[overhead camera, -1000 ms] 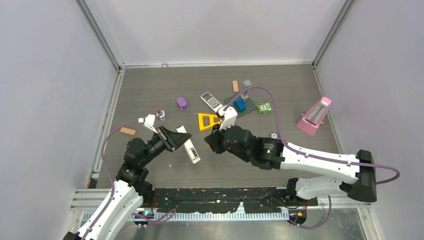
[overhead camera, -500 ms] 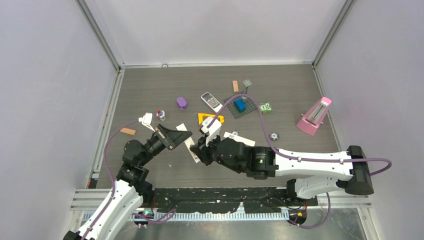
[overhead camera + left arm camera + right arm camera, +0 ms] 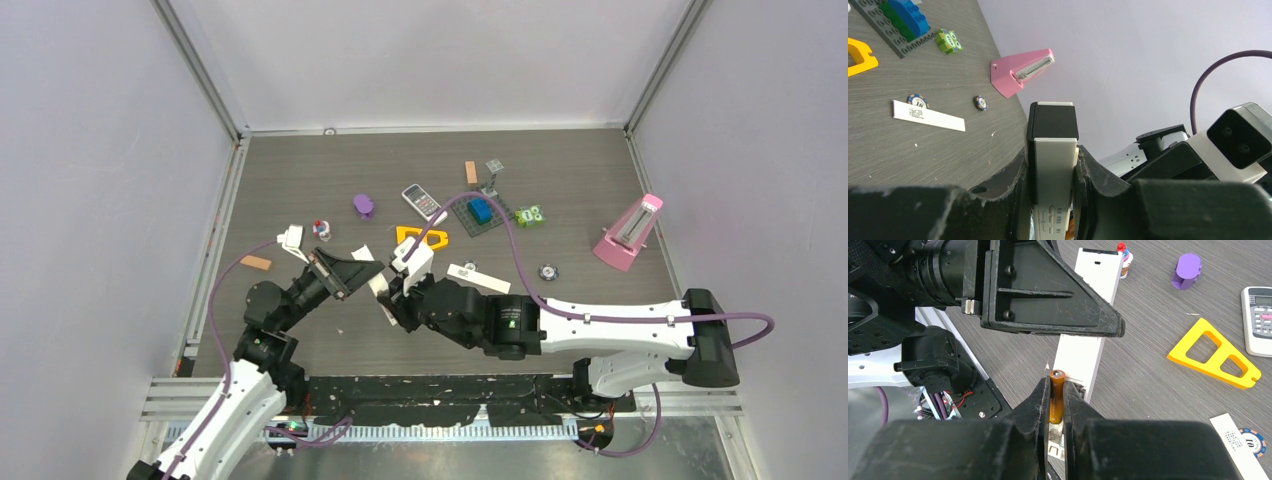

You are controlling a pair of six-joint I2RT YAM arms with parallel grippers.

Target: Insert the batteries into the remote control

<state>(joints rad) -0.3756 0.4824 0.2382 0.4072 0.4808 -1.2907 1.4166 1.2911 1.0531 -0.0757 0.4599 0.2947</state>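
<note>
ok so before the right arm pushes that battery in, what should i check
1. remote clamped in left gripper: ok
2. battery pinched in right gripper: ok
3. battery lying roughly lengthwise along the remote: ok
4. battery apart from the left gripper's finger above it: ok
5. compartment open beneath the battery: cannot tell
6. battery's ends facing the right way: cannot tell
</note>
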